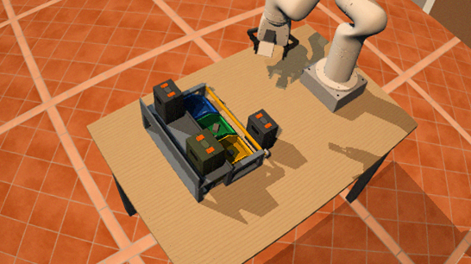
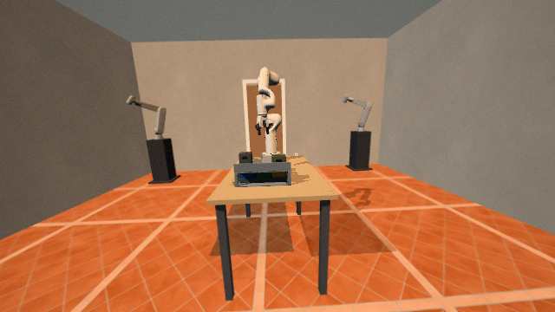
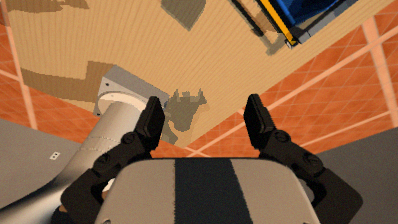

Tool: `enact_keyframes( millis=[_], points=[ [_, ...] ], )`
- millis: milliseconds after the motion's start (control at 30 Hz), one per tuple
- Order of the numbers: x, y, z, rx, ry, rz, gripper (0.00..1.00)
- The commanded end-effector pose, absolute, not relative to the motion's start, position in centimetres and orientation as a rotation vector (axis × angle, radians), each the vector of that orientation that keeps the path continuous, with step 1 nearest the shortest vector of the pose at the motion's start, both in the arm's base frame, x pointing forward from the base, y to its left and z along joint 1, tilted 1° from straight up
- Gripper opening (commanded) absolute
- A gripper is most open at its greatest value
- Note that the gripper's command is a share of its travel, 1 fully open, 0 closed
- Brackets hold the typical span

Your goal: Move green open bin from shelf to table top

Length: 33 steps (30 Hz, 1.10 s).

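Fingers spread wide and empty, the gripper (image 1: 269, 49) hangs near the table's far edge, apparently approaching; next it must reach the green bin (image 1: 212, 123) on the shelf (image 1: 173, 152).

Three dark cases with orange patches sit well apart from the hand: one (image 1: 168, 100) and an olive one (image 1: 205, 152) on the gray top board, one (image 1: 263, 128) on the tabletop (image 1: 311, 157). Two black pedestals (image 2: 161, 160) (image 2: 360, 150) stand on the tiled floor (image 1: 53, 45).
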<state>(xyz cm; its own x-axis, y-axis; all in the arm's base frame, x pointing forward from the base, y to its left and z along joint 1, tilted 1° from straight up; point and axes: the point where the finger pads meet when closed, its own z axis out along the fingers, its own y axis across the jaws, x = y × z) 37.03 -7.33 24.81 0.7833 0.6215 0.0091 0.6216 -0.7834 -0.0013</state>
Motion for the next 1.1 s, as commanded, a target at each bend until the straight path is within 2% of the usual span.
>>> enact_keyframes(
  millis=[0, 267, 433, 833, 1067],
  points=[
    [37.1, -7.34, 24.87, -3.02, -0.896, -0.004, 1.0],
    [37.1, -7.34, 24.87, -3.02, -0.896, -0.004, 1.0],
    [37.1, -7.34, 24.87, -3.11, -0.503, -0.005, 1.0],
    [37.1, -7.34, 24.87, -3.11, -0.503, -0.005, 1.0],
    [37.1, -7.34, 24.87, -3.15, -0.101, -0.004, 1.0]
  ],
)
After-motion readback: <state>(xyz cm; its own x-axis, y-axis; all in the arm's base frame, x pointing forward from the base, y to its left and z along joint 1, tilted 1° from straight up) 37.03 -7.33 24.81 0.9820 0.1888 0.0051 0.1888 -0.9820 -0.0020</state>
